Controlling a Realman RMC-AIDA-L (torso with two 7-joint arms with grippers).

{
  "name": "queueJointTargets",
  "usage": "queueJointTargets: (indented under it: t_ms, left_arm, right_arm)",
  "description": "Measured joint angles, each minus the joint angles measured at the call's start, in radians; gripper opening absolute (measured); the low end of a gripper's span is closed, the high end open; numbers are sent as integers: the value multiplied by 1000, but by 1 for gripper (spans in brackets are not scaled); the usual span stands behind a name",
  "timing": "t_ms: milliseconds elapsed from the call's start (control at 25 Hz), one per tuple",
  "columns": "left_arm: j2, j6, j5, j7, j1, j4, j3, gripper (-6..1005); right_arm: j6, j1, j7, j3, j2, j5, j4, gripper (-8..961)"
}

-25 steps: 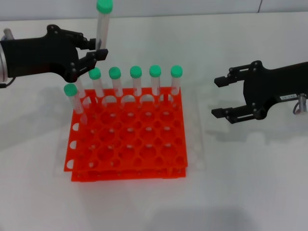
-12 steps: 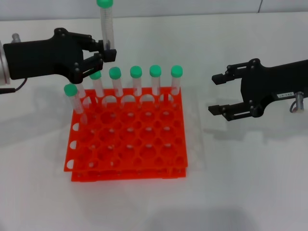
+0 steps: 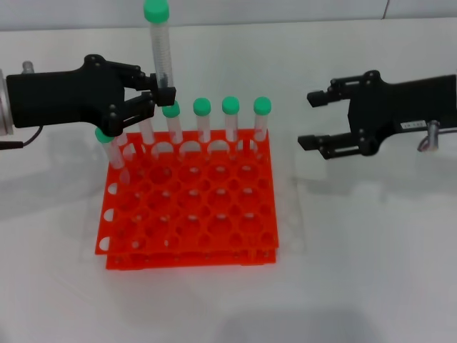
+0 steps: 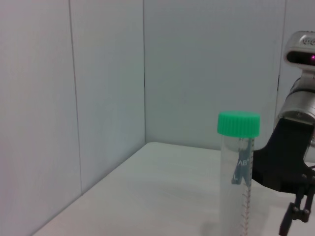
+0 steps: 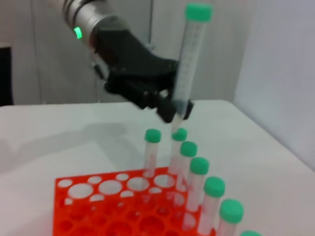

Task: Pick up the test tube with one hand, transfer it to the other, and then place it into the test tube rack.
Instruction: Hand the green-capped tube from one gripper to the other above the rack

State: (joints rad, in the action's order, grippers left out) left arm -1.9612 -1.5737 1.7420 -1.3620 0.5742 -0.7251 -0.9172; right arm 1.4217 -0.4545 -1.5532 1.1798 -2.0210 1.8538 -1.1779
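My left gripper (image 3: 163,91) is shut on the lower end of the test tube (image 3: 160,50) and holds it upright above the back-left corner of the orange-red rack (image 3: 189,214). The green cap (image 3: 156,11) points up. My right gripper (image 3: 311,119) is open and empty, to the right of the rack at about the same height, its fingers pointing toward the tube. The right wrist view shows the green-lit left gripper (image 5: 172,108) gripping the tube (image 5: 189,64) over the rack (image 5: 98,216). The left wrist view shows the tube (image 4: 239,162) close up.
Several more green-capped tubes (image 3: 230,118) stand in the rack's back row, and one (image 3: 107,146) stands at the left edge, partly behind my left gripper. The rack stands on a white table (image 3: 357,250). A white wall (image 4: 98,88) closes off the back.
My left gripper has moved right and a little up with the tube. My right gripper has moved left and up, toward the tube, still open.
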Motion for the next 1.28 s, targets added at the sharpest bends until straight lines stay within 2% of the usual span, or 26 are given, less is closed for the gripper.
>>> queueJointTargets:
  t_ms: [440,1080,1280]
  left_arm:
    - [9,48,50,-54,24,2,0,268]
    - [12,12,107,-106,71,-4,-11,278]
    - [4,1,155,-120,92,-4,-11,281]
  right_arm:
    - [-93,-16,-34,1,3,-85,29,702]
    - [-91,-32,-66,-3,5,-283,118,703]
    - [-80,-41,-68,0,4,-317,147,702]
